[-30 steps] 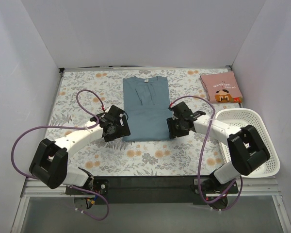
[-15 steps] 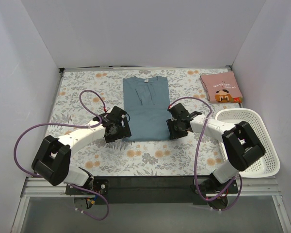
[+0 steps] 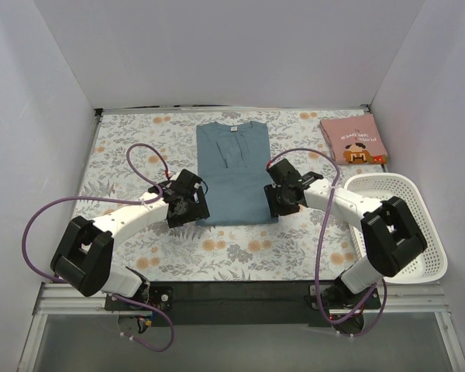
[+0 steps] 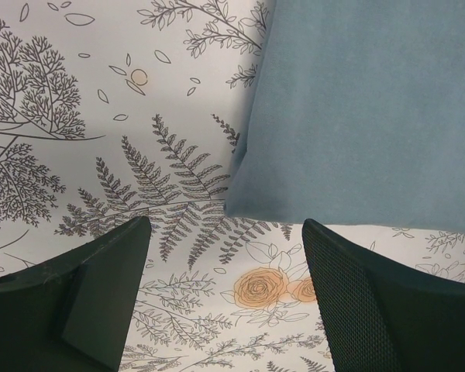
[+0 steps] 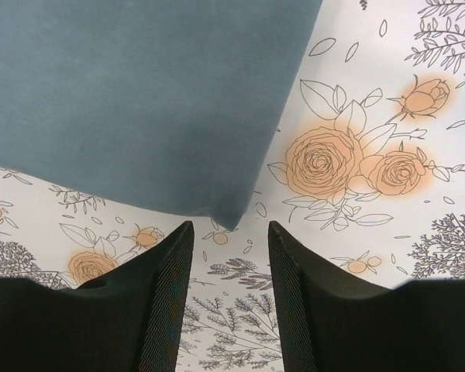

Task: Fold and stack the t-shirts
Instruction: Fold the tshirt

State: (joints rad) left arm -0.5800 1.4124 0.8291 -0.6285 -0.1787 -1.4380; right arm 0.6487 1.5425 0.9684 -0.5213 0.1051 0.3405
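Over the last second only the right arm has edged in on the teal shirt [image 3: 232, 170]. The right one has slid a little toward the cloth and the left has barely shifted, so each now sits low at a near corner of the hem. The left end effector [image 4: 225, 223] is spread wide with nothing in it, and the shirt's near-left corner lies flat just ahead of the gap between its fingers. The right end effector [image 5: 230, 226] is parted more narrowly and is also empty, with the near-right corner pointing down toward its gap. To me that reads as lining up to pinch both hem corners and carry them toward the collar. The shirt already lies as a long narrow panel in the middle of the counter [image 3: 132, 132], neck label at the far end, so the side folds look done. The pink shirt [image 3: 354, 142] sits folded, print up, in the far right corner, well apart from the teal one. Edges matter here: the collar is close to the back wall, so a lengthwise fold has little spare room beyond it. The white basket [image 3: 372, 180] stands just beside the right forearm and crowds that elbow. There is more open floral cloth on the left side and along the near edge.
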